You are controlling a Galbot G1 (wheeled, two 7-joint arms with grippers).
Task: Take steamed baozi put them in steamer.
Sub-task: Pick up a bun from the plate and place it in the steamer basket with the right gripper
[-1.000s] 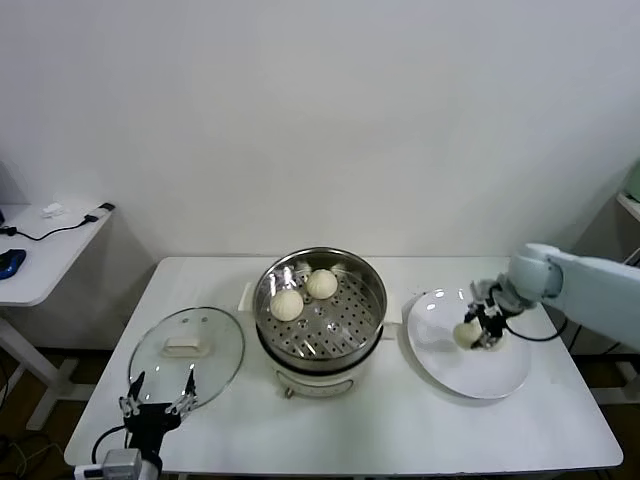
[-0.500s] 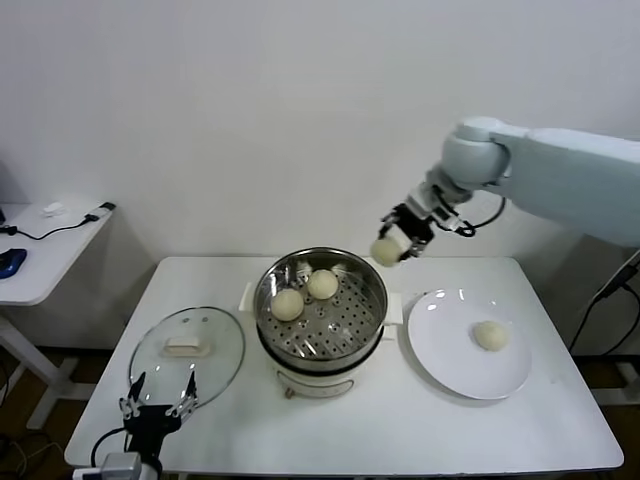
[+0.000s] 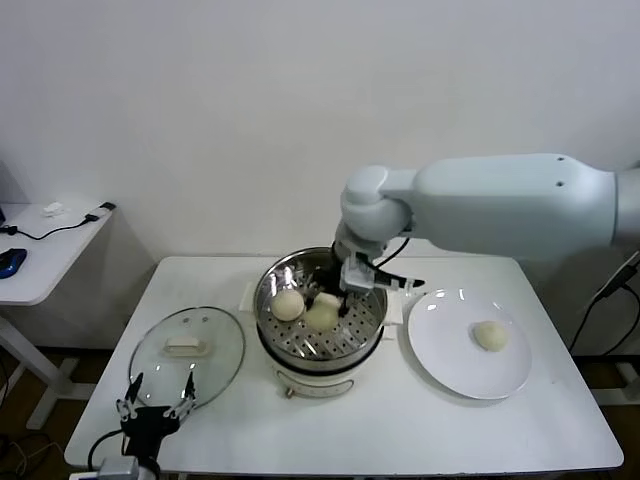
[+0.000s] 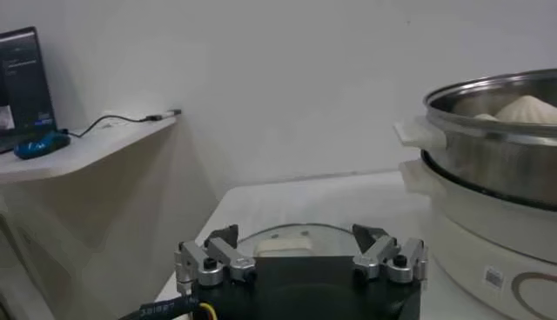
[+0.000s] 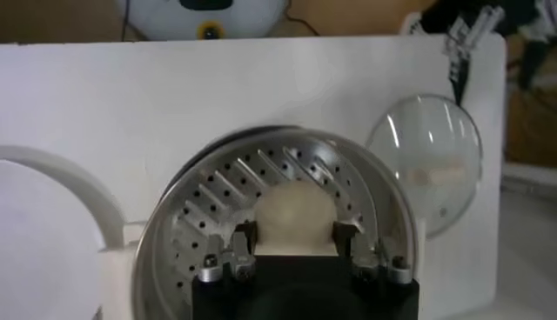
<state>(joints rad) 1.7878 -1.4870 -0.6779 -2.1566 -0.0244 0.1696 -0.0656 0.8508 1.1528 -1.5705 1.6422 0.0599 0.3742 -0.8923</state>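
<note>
Clamped between the fingers of the right gripper (image 3: 330, 300) is one steamed baozi (image 3: 322, 315), and both are still above the open steamer (image 3: 372, 282); in the right wrist view that bun (image 5: 294, 217) fills the gap between the two fingertips, with the perforated steel floor behind it. Inside the basket, a second bun (image 3: 288, 304) rests on the floor toward the glass lid's side, below and beside the held one; a third bun cannot be made out behind the gripper. The steamer stands on its white cooker base (image 3: 320, 380) in the middle of the white table (image 3: 400, 430).

Beside the steamer, away from the lid, a white plate (image 3: 450, 365) holds one more bun (image 3: 490, 336), well apart from the gripper.

On the steamer's other side lies the glass lid (image 3: 188, 350), flat on the table. Next to the lid's near edge, the left gripper (image 3: 156, 393) hangs with its fingers spread wide and nothing between them.
</note>
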